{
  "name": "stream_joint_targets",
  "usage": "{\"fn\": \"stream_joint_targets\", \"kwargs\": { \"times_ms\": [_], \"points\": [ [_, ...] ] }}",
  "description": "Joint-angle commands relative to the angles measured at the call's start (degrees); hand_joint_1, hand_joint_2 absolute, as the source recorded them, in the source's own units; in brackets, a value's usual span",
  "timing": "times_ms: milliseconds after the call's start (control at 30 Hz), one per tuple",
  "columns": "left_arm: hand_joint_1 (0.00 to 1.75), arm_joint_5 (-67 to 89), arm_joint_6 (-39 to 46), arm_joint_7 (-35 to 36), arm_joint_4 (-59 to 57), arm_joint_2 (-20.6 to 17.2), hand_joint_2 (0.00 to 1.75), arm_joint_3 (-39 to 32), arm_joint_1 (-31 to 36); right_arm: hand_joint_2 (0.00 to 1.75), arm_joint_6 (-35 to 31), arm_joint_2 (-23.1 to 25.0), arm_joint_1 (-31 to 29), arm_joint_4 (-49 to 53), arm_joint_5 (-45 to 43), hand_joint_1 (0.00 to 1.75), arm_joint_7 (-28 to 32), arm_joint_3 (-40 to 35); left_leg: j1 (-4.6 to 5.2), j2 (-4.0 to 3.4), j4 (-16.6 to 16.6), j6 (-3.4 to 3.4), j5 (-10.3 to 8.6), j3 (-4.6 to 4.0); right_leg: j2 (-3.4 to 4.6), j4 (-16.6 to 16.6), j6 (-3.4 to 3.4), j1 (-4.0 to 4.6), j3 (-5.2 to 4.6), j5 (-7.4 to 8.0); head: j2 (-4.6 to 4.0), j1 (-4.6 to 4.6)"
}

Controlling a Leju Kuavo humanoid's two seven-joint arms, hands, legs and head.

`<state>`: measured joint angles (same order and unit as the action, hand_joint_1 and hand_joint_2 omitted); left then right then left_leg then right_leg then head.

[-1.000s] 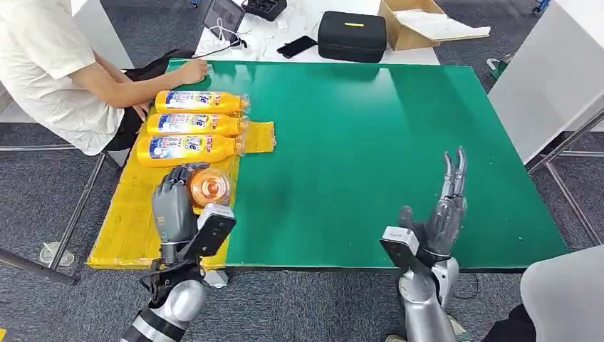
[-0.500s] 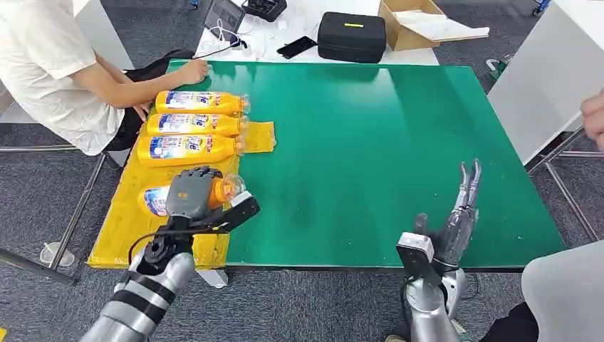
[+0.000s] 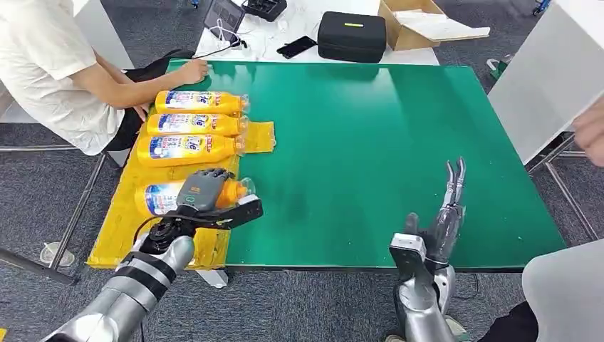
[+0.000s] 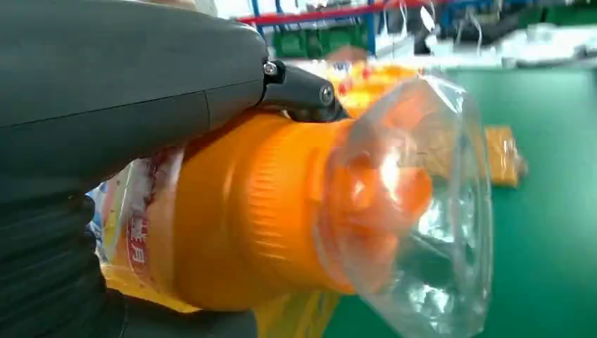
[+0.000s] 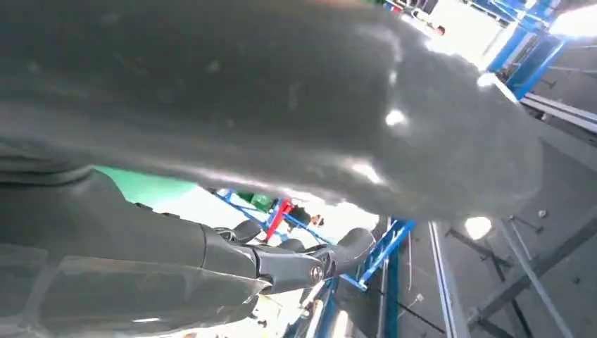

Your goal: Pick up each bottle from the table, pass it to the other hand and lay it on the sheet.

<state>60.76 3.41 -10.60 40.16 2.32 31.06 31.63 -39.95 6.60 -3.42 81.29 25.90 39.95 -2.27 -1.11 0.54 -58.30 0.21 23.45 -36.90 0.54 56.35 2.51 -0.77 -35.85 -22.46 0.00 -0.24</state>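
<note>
head: left robot hand wrapped over glossy orange bottle lying on crinkled yellow sheet, 8 o'clock of matte green bench; right robot hand spread, empty | left wrist: ribbed orange neck, clear film cap-wrap

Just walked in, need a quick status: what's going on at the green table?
The robot's left hand grips an orange bottle lying on its side over the yellow sheet, next to three bottles already laid in a row there. Its right hand is open and empty above the table's near edge. A person sits at the far left corner, one hand on the table.
</note>
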Motion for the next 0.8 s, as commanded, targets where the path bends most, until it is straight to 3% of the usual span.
{"fn": "stream_joint_targets", "kwargs": {
  "times_ms": [33, 67, 100, 333, 800],
  "points": [
    [0.31, -0.26, -0.74, -0.35, -7.32, 0.22, 1.75, 2.38, 3.62, 0.00, -0.05, -1.52, -2.24, -4.35, -0.42, 0.00, 0.05, -1.68, 0.01, -0.09, -0.01, 0.07, 0.11, 0.29, -0.01, -0.01, -0.09, 0.02, 0.29, -0.09, 0.00, 0.00],
    [0.05, -0.98, -1.10, -1.02, -7.54, 0.14, 1.75, 2.18, 3.68, 0.00, -0.05, -1.64, -2.38, -4.63, -0.66, 0.00, 0.05, -1.98, 0.01, -0.06, 0.00, 0.06, 0.09, 0.26, -0.03, -0.01, -0.08, 0.02, 0.26, -0.08, 0.00, 0.00],
    [0.00, -1.76, -1.62, -1.60, -7.84, 0.14, 1.75, 1.98, 3.64, 0.00, -0.05, -1.77, -2.52, -4.86, -1.05, 0.00, 0.05, -2.39, 0.01, -0.07, 0.02, 0.04, 0.06, 0.18, 0.00, -0.03, -0.06, 0.02, 0.17, -0.04, 0.00, 0.00],
    [0.00, -5.33, -4.87, -3.43, -10.59, -0.13, 1.75, 1.53, 3.66, 0.00, -0.05, -1.95, -3.64, -6.53, -2.64, 0.00, 0.05, -4.21, 0.00, -0.17, 0.02, 0.04, 0.09, 0.28, 0.08, -0.02, -0.10, 0.03, 0.25, -0.04, 0.00, 0.00],
    [0.00, -8.19, -2.94, -6.21, -9.19, -0.24, 1.75, 1.45, 2.07, 0.00, -0.05, -2.18, -3.77, -7.14, -3.61, 0.00, 0.05, -4.83, 0.02, -0.15, 0.04, 0.06, 0.11, 0.35, 0.06, -0.04, -0.11, 0.02, 0.34, -0.07, 0.00, 0.00]
  ]
}}
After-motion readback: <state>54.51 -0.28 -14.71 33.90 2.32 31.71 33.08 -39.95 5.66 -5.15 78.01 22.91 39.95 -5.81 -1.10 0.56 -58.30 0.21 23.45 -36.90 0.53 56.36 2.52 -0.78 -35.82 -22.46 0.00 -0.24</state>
